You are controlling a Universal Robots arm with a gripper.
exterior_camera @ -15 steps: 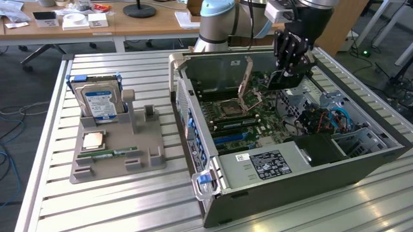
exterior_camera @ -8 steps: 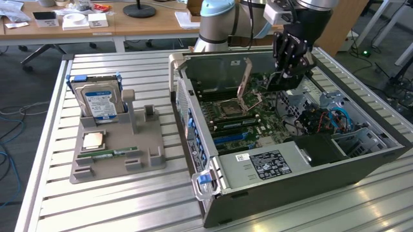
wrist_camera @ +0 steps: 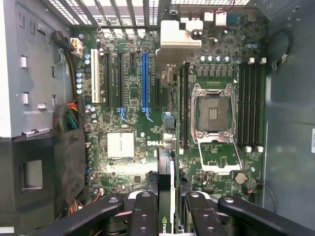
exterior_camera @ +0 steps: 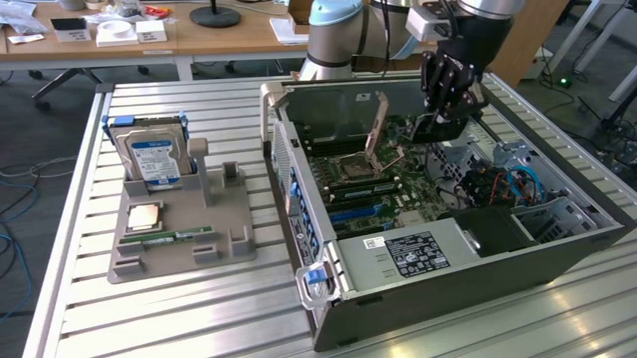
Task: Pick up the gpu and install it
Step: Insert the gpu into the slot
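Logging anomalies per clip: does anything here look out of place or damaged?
No damage shows. One oddity: the CPU socket lies empty with its cover flipped open, while the gripper holds the gpu above the board.

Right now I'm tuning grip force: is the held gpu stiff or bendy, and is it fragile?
Probably stiff: the gpu runs straight, edge-on, in the gripper, without sag. Likely fragile: it is a thin card, so hard squeezing seems risky.
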